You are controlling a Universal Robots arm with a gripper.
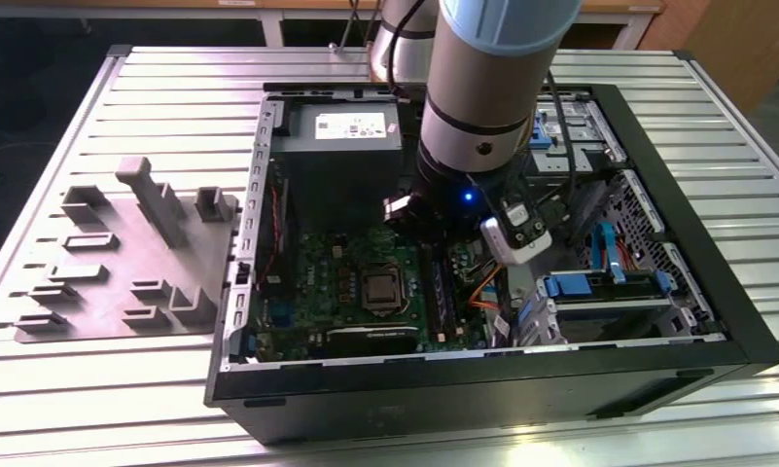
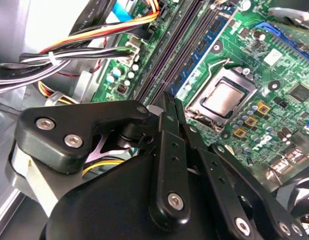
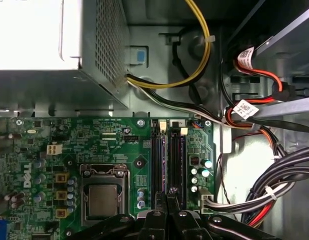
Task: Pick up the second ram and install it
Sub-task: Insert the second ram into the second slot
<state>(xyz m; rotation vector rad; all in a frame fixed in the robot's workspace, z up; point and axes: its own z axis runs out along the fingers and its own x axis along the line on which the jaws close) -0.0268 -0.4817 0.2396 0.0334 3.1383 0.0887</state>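
Observation:
A long blue ram stick (image 2: 207,47) stands on edge in a memory slot beside the CPU socket (image 2: 222,97) of the green motherboard (image 3: 94,140). In both wrist views my black gripper (image 2: 168,100) (image 3: 167,200) is shut, its fingers pressed together. Its tips hang right over the back end of the dark memory slots (image 3: 169,155), close to the blue stick's end. Whether they touch the stick I cannot tell. In the exterior view the arm (image 1: 480,107) reaches straight down into the open computer case (image 1: 493,379).
The grey power supply (image 1: 343,131) sits at the back of the case. Bundles of black, orange and yellow cables (image 3: 274,185) run beside the slots. Blue drive brackets (image 1: 584,284) lie toward the exterior view's right. A grey parts fixture (image 1: 129,253) rests on the slatted table outside the case.

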